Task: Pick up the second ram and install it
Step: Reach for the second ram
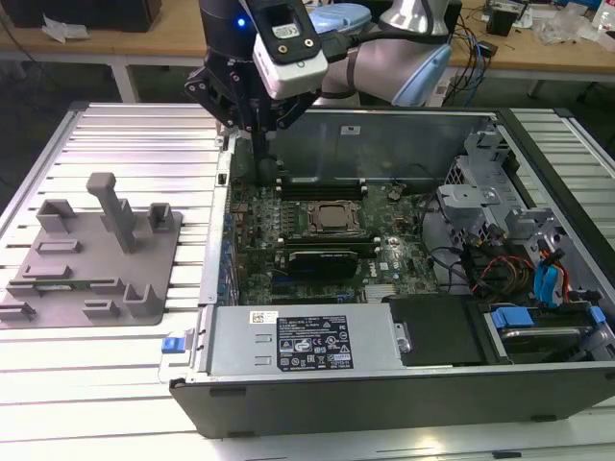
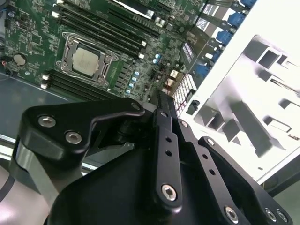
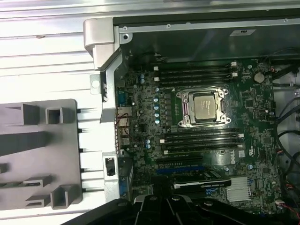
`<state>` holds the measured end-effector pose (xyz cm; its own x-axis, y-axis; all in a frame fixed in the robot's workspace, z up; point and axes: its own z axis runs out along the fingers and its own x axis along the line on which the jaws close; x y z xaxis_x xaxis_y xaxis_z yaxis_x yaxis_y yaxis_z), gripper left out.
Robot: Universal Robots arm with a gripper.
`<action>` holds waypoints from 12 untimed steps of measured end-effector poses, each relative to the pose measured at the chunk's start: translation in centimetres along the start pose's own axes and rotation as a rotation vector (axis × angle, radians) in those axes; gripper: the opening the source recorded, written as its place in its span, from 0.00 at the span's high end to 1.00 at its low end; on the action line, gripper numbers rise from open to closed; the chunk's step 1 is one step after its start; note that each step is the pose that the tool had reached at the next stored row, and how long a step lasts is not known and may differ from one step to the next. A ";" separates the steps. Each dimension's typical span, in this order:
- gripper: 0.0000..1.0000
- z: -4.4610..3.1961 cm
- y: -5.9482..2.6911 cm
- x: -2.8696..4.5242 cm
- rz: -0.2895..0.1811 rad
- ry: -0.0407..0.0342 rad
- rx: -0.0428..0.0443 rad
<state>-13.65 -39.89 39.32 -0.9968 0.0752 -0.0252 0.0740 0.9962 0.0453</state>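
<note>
My gripper (image 1: 261,161) hangs shut over the far corner of the open computer case (image 1: 384,384), on the exterior view's left, with its tip high above the motherboard (image 1: 288,226). In the second wrist view the black finger links meet at the gripper (image 2: 161,101), and nothing green shows between them. The second ram is hidden. Black memory slots (image 3: 194,75) lie on one side of the silver CPU socket (image 3: 204,108), and more memory slots (image 3: 201,140) lie on the other. I cannot tell whether any slot holds a stick.
A grey parts fixture (image 1: 96,254) with posts and pockets lies outside the case on the exterior view's left. A black expansion card (image 1: 322,257) sits near the socket. The power supply (image 1: 307,341), drive cage (image 1: 480,192) and cables (image 1: 480,274) take up the near and right parts of the case.
</note>
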 end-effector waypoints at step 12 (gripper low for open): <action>0.92 -0.07 -0.26 3.52 0.000 -0.0022 -0.0001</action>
<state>-17.18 -39.89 39.29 -0.9968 0.0753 -0.0273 0.0740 0.9962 0.0455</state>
